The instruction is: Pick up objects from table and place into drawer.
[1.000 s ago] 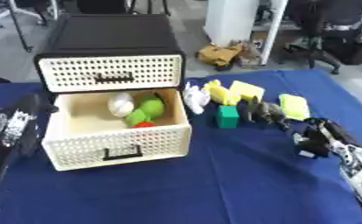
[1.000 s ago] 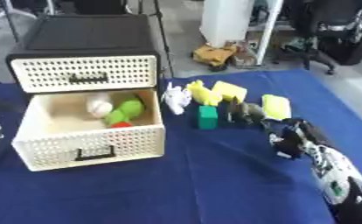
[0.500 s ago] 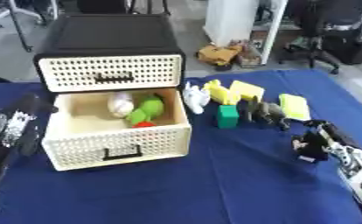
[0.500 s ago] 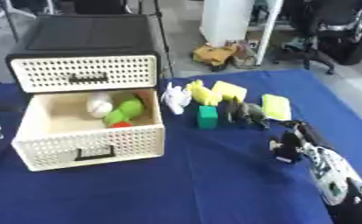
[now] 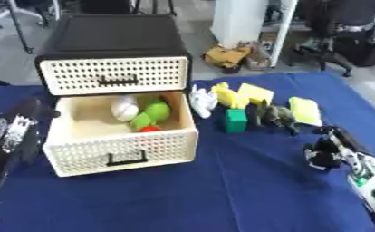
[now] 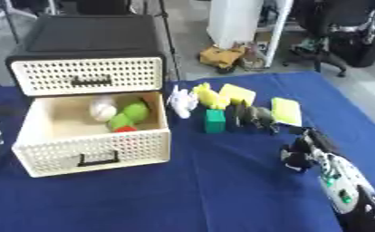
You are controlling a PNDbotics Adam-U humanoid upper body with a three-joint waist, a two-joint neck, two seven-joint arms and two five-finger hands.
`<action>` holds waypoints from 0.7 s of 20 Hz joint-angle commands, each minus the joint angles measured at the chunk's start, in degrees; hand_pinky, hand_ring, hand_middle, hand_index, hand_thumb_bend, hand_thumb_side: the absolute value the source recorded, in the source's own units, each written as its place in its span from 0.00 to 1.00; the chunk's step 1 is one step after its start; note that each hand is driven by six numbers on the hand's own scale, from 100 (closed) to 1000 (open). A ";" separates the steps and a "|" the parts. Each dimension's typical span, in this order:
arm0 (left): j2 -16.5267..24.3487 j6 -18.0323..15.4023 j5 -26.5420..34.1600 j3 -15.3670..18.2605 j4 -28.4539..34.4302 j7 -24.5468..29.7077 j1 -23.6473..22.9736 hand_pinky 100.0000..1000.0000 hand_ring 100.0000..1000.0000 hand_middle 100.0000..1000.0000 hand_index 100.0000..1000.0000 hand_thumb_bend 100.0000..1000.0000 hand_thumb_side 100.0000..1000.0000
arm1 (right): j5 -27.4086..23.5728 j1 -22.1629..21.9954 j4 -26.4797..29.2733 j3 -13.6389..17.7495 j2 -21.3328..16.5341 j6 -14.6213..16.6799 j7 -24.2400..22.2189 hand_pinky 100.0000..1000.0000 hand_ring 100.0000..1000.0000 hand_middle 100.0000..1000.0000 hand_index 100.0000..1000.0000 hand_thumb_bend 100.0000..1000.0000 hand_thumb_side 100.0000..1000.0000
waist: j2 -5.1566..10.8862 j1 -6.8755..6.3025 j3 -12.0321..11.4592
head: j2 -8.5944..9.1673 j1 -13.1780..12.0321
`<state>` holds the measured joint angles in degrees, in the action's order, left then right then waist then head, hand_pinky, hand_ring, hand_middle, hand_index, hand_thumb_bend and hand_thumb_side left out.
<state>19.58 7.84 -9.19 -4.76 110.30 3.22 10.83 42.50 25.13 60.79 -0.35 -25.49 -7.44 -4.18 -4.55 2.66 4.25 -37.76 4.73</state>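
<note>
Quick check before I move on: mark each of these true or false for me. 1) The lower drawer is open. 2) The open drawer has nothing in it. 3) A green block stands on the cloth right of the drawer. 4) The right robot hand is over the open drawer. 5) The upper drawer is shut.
1) True: the lower drawer is pulled out.
2) False: it holds a white ball, a green toy and something red.
3) True: the green block stands there on the blue cloth.
4) False: the right robot hand is over the cloth, right of the toys.
5) True: the upper drawer is shut.
</note>
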 commanded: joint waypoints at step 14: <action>0.29 -0.13 0.30 -0.05 0.96 0.25 0.43 0.00 0.00 0.00 0.62 0.28 1.00 | -4.60 1.65 8.69 -0.03 -1.81 -0.43 7.27 0.00 0.40 0.74 0.75 0.00 0.37 | 0.64 0.18 -0.08 | -0.33 0.39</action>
<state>19.18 7.82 -9.11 -4.77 110.30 3.25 10.74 38.75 25.72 67.71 -0.49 -25.49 -7.74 2.61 -4.55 2.87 4.22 -37.76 4.94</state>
